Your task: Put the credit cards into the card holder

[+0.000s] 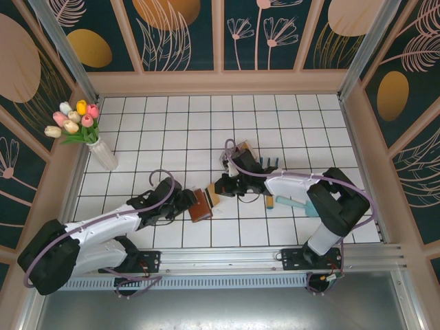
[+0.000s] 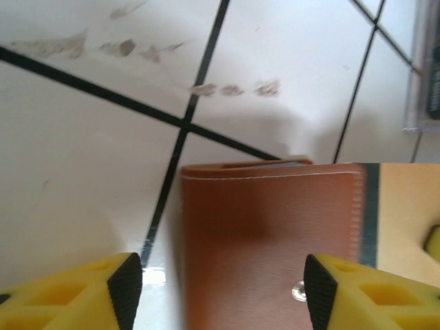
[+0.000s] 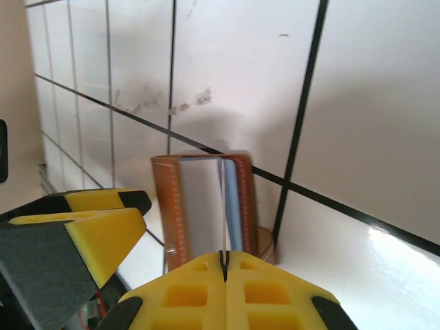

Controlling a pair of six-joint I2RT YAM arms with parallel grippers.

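The brown leather card holder (image 1: pixel 200 206) sits on the white tiles between the two grippers. In the left wrist view the card holder (image 2: pixel 268 227) lies between the black pads (image 2: pixel 125 289) of my open left gripper (image 2: pixel 221 289), with a gap on the left side. My right gripper (image 3: pixel 223 258) is shut on a thin credit card (image 3: pixel 223 199) seen edge-on, its far end inside the opened card holder (image 3: pixel 168 206), whose grey and blue inner pockets show. A tan credit card (image 2: pixel 405 206) with a dark stripe shows to the right of the holder. My left gripper (image 1: pixel 189 204) and right gripper (image 1: pixel 218 187) meet at the holder.
A white vase of tulips (image 1: pixel 103 155) stands at the left wall. A clear plastic box (image 1: pixel 242 149) lies behind the right gripper, and its edge (image 2: pixel 426 69) shows in the left wrist view. A teal object (image 1: pixel 289 202) lies by the right arm. Wooden walls enclose the tiled floor.
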